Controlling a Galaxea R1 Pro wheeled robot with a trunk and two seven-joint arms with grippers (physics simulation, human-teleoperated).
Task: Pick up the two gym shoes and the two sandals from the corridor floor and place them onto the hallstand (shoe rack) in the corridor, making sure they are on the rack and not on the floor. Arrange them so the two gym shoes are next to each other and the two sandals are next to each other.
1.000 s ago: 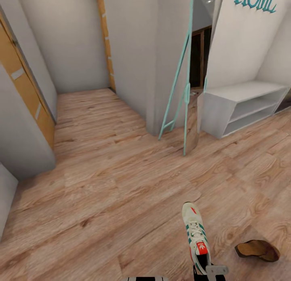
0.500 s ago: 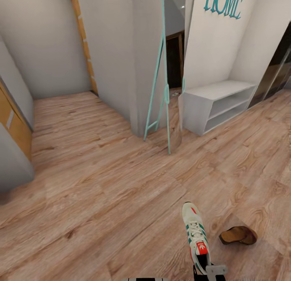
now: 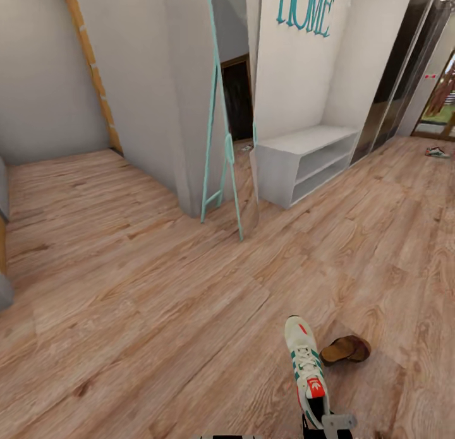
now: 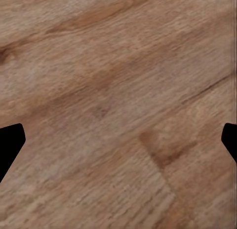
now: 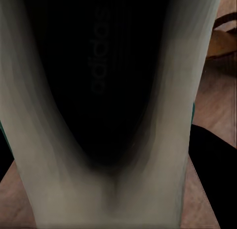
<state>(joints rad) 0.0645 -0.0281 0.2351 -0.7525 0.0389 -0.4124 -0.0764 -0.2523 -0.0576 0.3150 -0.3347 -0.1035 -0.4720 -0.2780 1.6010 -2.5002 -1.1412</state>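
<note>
Cream-white with green stripes and a red-orange tongue patch, one gym shoe (image 3: 306,371) hangs above the corridor floor (image 3: 158,287) at the near edge of the head view, toe pointing away from the robot. Its heel end meets the right gripper (image 3: 328,424), whose grey bracket shows at the shoe's rear; in the right wrist view the shoe's dark insole (image 5: 101,75) and pale collar sit right up against the camera, so the claw appears clamped on the heel, the black fingers showing at both sides of the shoe.

Just right of the held shoe, a brown sandal (image 3: 345,349) lies flat on the planks, near but apart. A second gym shoe (image 3: 437,152) lies far off on the floor at the right.

The left gripper (image 4: 118,140) hovers over bare planks, its dark fingertips (image 4: 9,145) at opposite edges, spread wide with nothing between.

Beyond stand a teal-framed leaning mirror (image 3: 222,148) and a low white shelf unit (image 3: 303,161) under teal "HOME" lettering (image 3: 307,8).
</note>
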